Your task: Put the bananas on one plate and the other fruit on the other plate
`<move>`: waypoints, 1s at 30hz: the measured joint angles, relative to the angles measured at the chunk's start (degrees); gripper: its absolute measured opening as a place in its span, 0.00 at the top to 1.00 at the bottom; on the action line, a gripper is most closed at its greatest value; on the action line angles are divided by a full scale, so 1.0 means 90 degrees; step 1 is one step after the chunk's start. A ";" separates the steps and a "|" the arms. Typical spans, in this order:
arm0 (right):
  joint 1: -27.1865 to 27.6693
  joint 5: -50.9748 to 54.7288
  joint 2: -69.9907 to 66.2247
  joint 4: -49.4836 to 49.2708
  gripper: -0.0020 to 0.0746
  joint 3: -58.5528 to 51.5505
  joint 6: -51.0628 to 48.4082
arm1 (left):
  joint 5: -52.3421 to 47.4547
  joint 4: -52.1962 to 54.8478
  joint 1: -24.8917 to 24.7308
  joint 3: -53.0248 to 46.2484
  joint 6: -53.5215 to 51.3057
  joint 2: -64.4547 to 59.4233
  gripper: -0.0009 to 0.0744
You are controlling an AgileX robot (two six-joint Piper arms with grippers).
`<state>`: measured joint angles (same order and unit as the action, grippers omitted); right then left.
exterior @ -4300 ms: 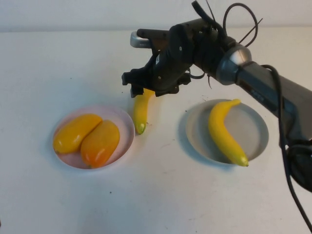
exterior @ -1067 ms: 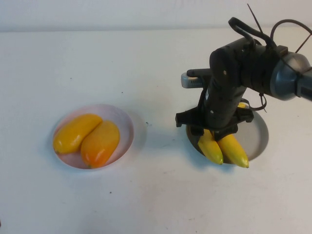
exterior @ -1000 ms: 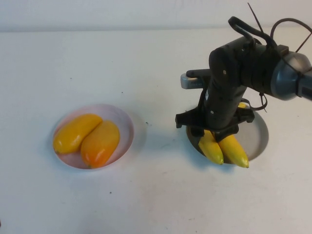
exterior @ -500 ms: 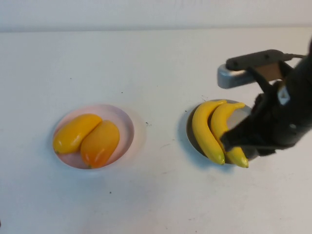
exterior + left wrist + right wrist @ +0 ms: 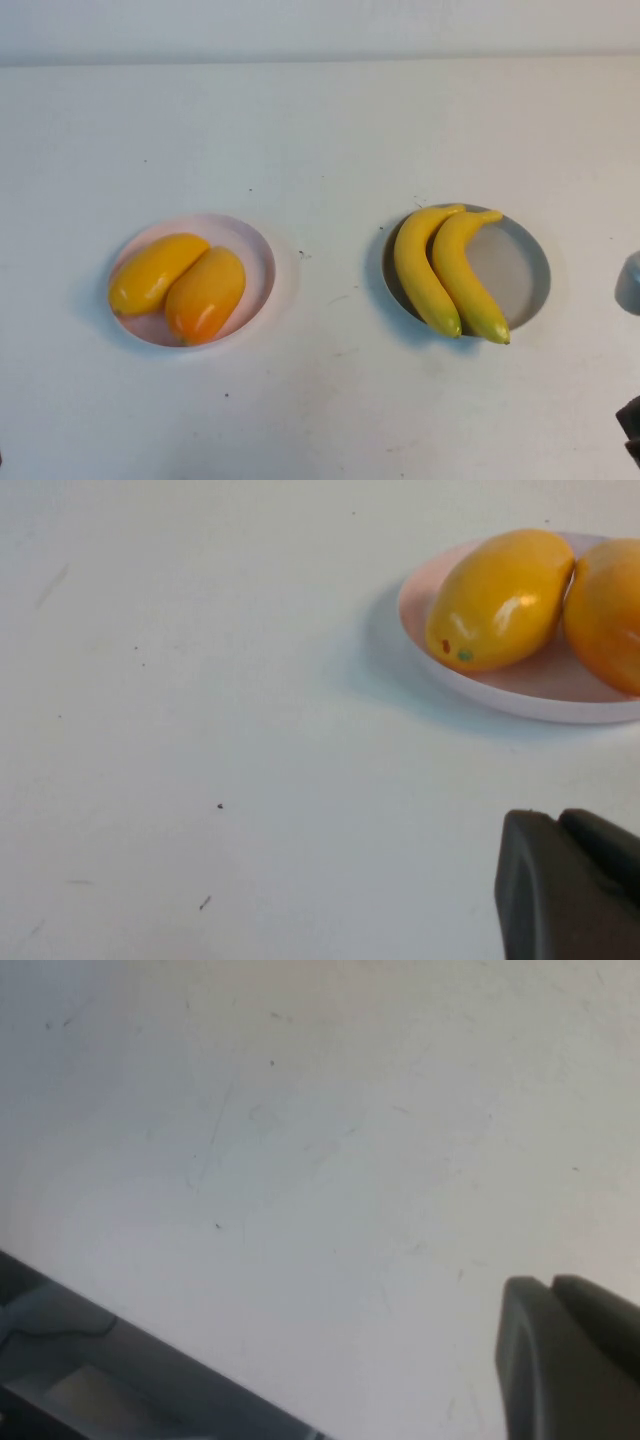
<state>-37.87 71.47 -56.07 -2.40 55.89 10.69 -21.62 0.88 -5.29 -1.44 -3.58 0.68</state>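
Yellow and curved, the two bananas (image 5: 445, 270) lie side by side on the grey-blue plate (image 5: 520, 275), touching along their length, their tips pointing toward our near edge. Well apart from them, on our left, the pale pink plate (image 5: 255, 250) carries the two mango-like fruits (image 5: 180, 285) pressed against each other — the one nearer the middle of the table has a redder orange blush. Both plates sit on a plain white table (image 5: 320, 130), matte, with a few small dark specks and faint scuffs. Our left gripper (image 5: 570, 885) shows only as a dark corner in its wrist view, low over bare table near the pink plate; its fingers are shut on nothing. Our right gripper (image 5: 570, 1355) is the same dark fragment above bare table near a grey edge — also shut on nothing.
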 joint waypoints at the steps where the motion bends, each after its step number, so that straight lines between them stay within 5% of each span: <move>1: 0.0000 0.0000 0.0078 -0.0010 0.99 0.0000 0.0000 | 0.0000 0.0000 0.0000 0.0000 0.0000 0.0000 0.99; 8: 0.0000 -0.0133 0.0447 0.0027 0.99 -0.0106 -0.0015 | 0.0000 0.0000 0.0000 0.0000 0.0000 0.0000 0.99; 12: 0.0207 -0.1283 0.0908 0.0205 0.99 -0.0782 -0.0042 | 0.0000 0.0000 0.0000 0.0000 0.0000 0.0000 0.99; 23: 0.2909 -0.6235 0.3993 -0.0025 0.99 -0.5029 -0.0042 | 0.0000 0.0000 0.0000 0.0000 0.0000 0.0000 0.99; 30: 0.3543 -0.7484 0.5545 0.0012 0.99 -0.6356 -0.0042 | 0.0000 0.0000 0.0000 0.0000 0.0000 0.0000 0.99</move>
<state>-5.99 4.12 -6.16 -2.29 -1.31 10.32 -21.62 0.88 -5.29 -1.44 -3.58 0.68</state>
